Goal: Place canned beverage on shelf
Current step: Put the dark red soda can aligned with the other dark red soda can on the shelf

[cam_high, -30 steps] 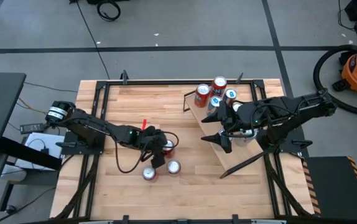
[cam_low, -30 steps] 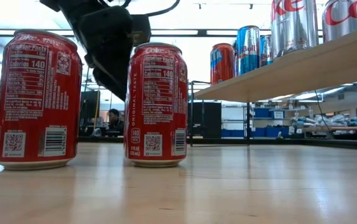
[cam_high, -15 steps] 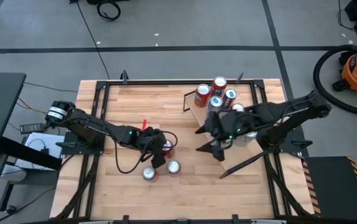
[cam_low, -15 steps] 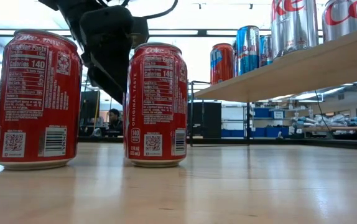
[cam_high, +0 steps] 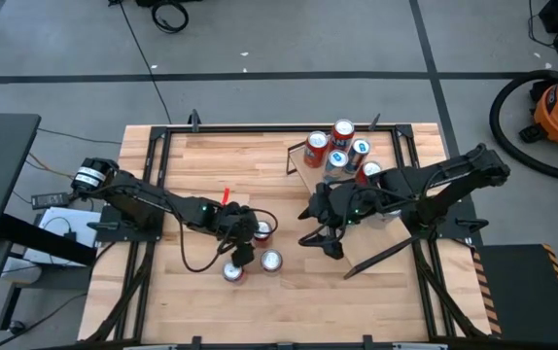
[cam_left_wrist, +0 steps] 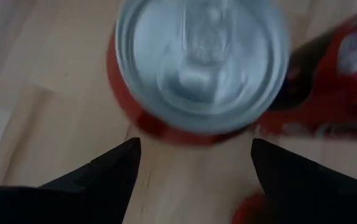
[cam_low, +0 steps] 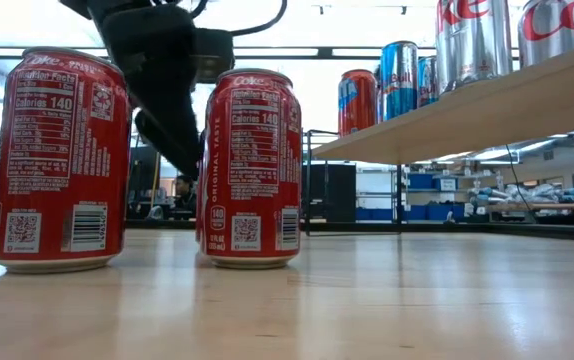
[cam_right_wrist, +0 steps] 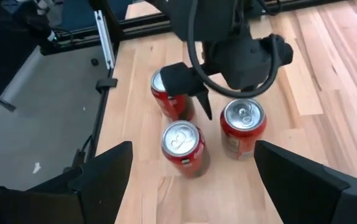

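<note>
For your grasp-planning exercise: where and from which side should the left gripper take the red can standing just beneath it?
Probably from above: the left gripper hangs open over the upright red can. Straddle its round wall below the rim, easing one finger between it and the neighbouring can.

Bright overhead room light; backlit glare in low view; left wrist view blurred, close can (cam_left_wrist: 200, 62) unfocused.

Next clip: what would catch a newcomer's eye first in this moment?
Three red cans stand grouped on the wooden tabletop, with the left claw hanging open right above them, over the one farthest from the table's front edge. To the right, the sloped shelf already carries several cans. The right claw hovers open between shelf and group.
</note>
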